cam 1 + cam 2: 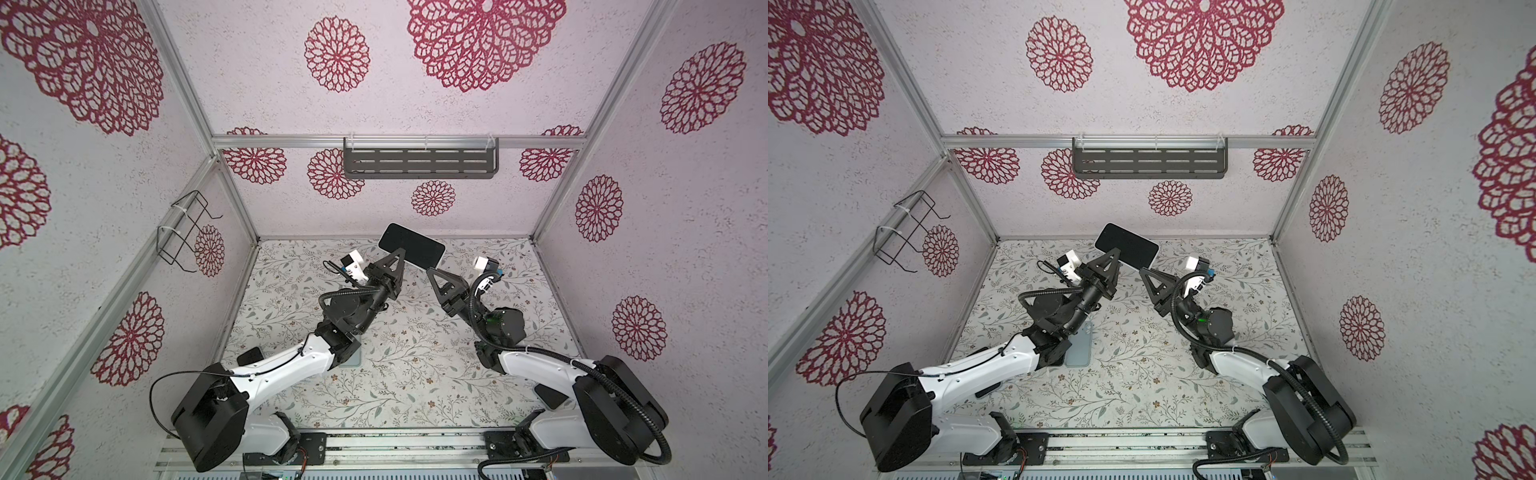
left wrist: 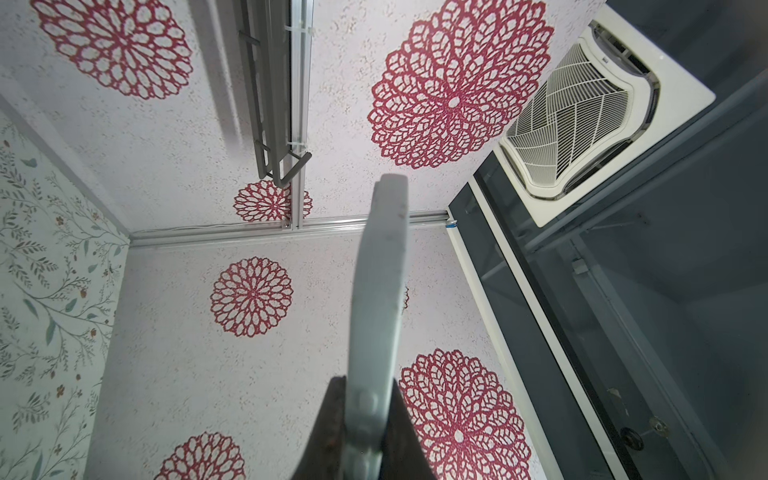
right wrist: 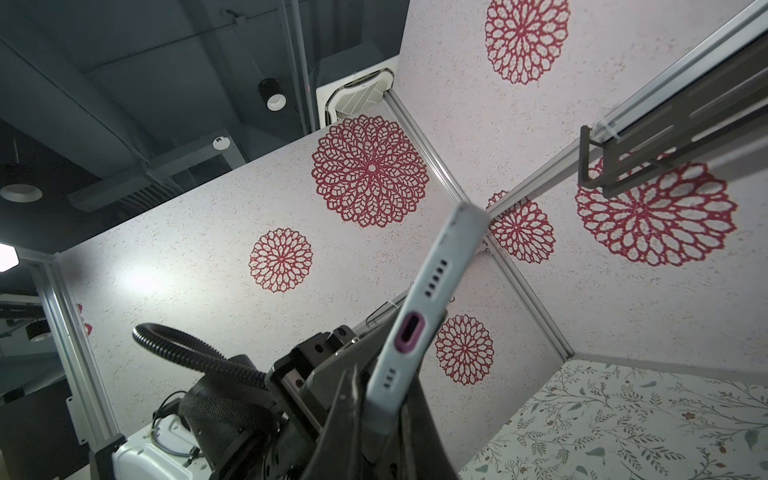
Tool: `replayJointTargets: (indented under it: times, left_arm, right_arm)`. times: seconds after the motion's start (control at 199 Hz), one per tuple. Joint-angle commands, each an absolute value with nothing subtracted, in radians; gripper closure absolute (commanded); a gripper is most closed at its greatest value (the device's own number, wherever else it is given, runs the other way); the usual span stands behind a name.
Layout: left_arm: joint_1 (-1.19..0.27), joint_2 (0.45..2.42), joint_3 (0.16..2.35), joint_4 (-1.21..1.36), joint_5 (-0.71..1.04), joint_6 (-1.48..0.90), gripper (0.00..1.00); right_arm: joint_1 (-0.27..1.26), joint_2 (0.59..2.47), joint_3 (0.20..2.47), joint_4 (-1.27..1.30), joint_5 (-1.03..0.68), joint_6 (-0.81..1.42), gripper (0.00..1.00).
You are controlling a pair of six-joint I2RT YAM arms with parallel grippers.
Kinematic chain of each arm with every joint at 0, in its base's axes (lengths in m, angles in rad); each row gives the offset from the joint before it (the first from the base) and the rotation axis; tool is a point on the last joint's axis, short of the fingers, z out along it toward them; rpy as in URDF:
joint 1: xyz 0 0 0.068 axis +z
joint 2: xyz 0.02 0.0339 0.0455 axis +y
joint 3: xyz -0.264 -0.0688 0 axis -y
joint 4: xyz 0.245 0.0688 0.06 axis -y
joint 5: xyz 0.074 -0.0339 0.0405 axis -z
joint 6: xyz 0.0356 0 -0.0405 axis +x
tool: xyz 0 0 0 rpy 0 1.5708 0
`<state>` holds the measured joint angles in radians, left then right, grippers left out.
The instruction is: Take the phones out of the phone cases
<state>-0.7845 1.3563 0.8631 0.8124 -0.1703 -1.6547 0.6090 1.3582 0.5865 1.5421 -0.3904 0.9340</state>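
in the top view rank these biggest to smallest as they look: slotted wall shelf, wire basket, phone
1. slotted shelf: clearly the largest.
2 or 3. wire basket and phone: similar spread. The phone is held up nearer the camera, so I won't rank these two.

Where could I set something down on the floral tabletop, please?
Bare floral tabletop lies between the two arms, toward the front rail. Crowded: back centre, where left gripper and right gripper hold the black-screened phone; a pale blue slab lies under the left arm.

One held phone [image 1: 411, 245]. Two hands: the left hand [image 1: 398, 252] and the right hand [image 1: 432, 269]. One shelf [image 1: 419, 164]. One wire basket [image 1: 183, 232]. One flat pale thing [image 1: 1079, 347].
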Motion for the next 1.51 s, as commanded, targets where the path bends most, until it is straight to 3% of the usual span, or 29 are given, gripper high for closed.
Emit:
replayJointTargets:
  times: [0.0,0.206,0.577,0.808,0.914,1.26,1.501]
  left_arm:
    - [-0.779,1.322,0.938,0.79,-0.091,-1.759,1.0]
    - [-0.776,1.341,0.995,0.733,-0.01,-1.766,1.0]
    - [-0.769,1.357,1.046,0.682,0.061,-1.751,1.0]
    - [-0.744,1.337,1.034,0.731,0.053,-1.727,1.0]
    - [-0.744,1.349,1.025,0.763,0.051,-1.736,1.0]
    - [-0.746,1.359,0.997,0.807,0.023,-1.733,1.0]
    - [-0.749,1.353,0.99,0.806,0.019,-1.726,1.0]
  right_arm:
    - [0.625,1.359,0.633,1.685,-0.698,0.819,0.89]
    - [0.589,1.359,0.657,1.685,-0.748,0.761,0.82]
    - [0.526,1.323,0.727,1.61,-0.806,0.623,0.86]
    - [0.522,1.264,0.627,1.658,-0.756,0.666,0.46]
    - [0.522,1.232,0.588,1.681,-0.692,0.675,0.36]
    - [0.521,1.234,0.634,1.632,-0.569,0.753,0.29]
    - [0.52,1.27,0.657,1.666,-0.536,0.781,0.39]
